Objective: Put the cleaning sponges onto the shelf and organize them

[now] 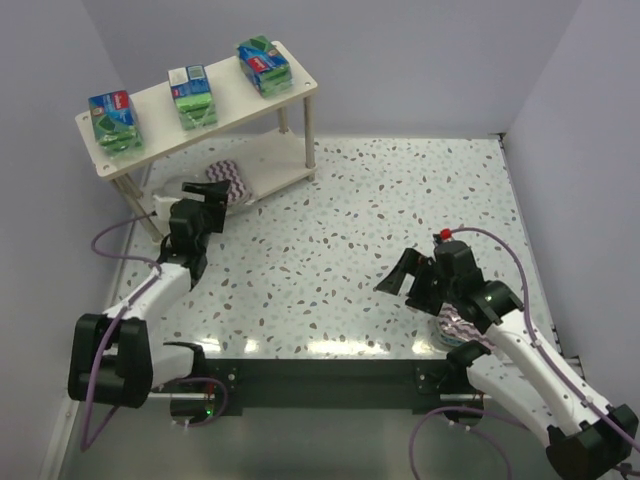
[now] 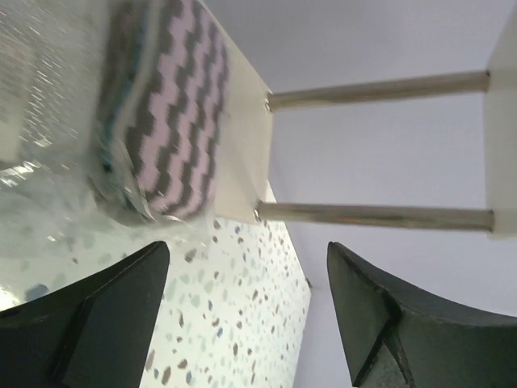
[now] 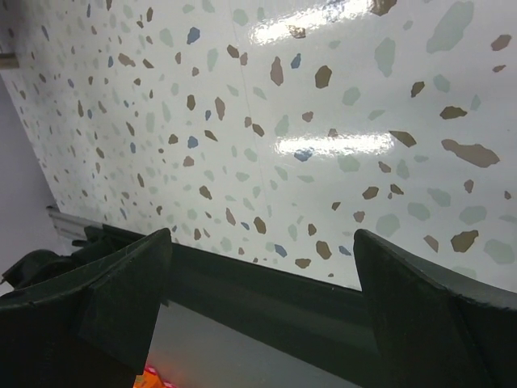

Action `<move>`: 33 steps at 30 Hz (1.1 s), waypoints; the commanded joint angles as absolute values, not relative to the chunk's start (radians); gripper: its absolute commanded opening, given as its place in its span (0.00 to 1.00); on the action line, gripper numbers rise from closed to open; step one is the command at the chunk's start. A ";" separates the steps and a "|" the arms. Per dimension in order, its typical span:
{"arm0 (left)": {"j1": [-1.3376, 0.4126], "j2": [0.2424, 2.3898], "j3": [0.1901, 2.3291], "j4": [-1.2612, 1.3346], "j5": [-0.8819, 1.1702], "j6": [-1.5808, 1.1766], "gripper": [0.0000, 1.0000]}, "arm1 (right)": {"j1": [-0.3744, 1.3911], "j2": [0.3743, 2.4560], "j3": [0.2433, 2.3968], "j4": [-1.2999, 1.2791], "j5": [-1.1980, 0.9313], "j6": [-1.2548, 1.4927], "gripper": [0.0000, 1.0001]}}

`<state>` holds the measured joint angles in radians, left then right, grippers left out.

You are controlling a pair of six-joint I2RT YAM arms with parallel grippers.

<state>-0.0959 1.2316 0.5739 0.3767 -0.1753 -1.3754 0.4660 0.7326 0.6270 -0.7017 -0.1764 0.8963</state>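
Note:
The cream-white shelf [image 1: 150,105] stands at the far left. Three green-and-blue packs [image 1: 114,120], [image 1: 191,95], [image 1: 263,64] sit on its top board. A purple-striped oval pad [image 1: 227,181] lies on the lower board; it also shows in the left wrist view [image 2: 174,113], with a silvery clear-wrapped pack [image 2: 40,121] beside it. My left gripper [image 1: 205,205] is open and empty just in front of the lower board. My right gripper [image 1: 400,280] is open and empty above the table. A second striped pad [image 1: 462,328] lies under the right arm, partly hidden.
Thin shelf legs [image 2: 376,216] stand just beyond the left gripper. Grey walls close the table at the back and both sides. The dark front rail [image 3: 266,291] runs along the table's near edge.

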 commanded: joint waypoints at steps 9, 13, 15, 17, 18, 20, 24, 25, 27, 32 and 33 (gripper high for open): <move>-0.343 1.020 0.519 0.281 0.150 -1.260 0.93 | 0.468 0.727 0.839 -1.080 0.381 0.965 0.98; -0.454 1.023 0.503 0.299 0.279 -1.197 0.92 | 0.460 0.796 0.885 -1.213 0.567 1.025 0.98; -0.544 1.037 0.512 0.287 0.316 -1.160 0.91 | 0.456 0.848 0.888 -1.229 0.575 1.040 0.98; -0.606 1.051 0.522 0.285 0.328 -1.137 0.90 | 0.421 0.874 0.879 -1.226 0.543 1.072 0.98; -0.659 1.055 0.522 0.290 0.339 -1.129 0.89 | 0.407 0.891 0.859 -1.215 0.522 1.074 0.98; -0.736 1.057 0.519 0.285 0.338 -1.108 0.88 | 0.358 0.910 0.833 -1.177 0.502 1.069 0.98; -0.824 1.042 0.505 0.271 0.314 -1.088 0.87 | 0.330 0.962 0.773 -1.154 0.466 1.089 0.98; -0.831 1.035 0.489 0.275 0.314 -1.088 0.87 | 0.330 0.968 0.744 -1.144 0.444 1.119 0.98; -0.848 1.017 0.457 0.282 0.311 -1.088 0.86 | 0.328 0.963 0.694 -1.126 0.423 1.159 0.98; -0.851 0.973 0.402 0.287 0.325 -1.092 0.86 | 0.330 0.986 0.620 -1.059 0.402 1.203 0.96; -0.850 0.957 0.393 0.284 0.324 -1.091 0.86 | 0.328 0.998 0.606 -1.049 0.403 1.209 0.96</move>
